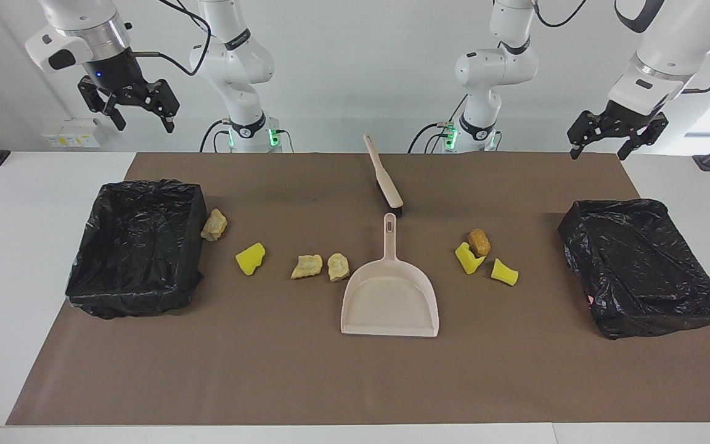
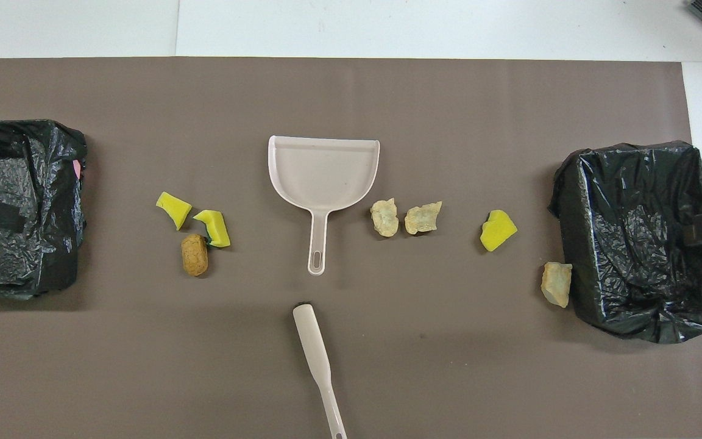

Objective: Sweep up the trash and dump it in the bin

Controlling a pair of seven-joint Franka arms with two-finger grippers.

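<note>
Right now both arms wait up in the air with nothing in them. The left gripper hangs over the table's edge at the left arm's end, near the black-bagged bin there, and its fingers are spread wide. The right gripper hangs over the edge at the right arm's end, by the other black-bagged bin, and its fingers are spread wide too. On the brown paper mat lies a beige plastic dustpan in the middle, with its handle pointing at the robots. A beige hand brush with black bristles lies nearer to the robots, almost touching that handle's tip. The trash is seven little foam bits on the mat. Two pale tan chunks sit just beside the dustpan toward the right arm's end, then a bright yellow chunk, then a tan chunk touching the bin. Toward the left arm's end are a yellow-and-green chunk, an orange-tan chunk touching it, and a yellow chunk. No writing can be read on anything.
</note>
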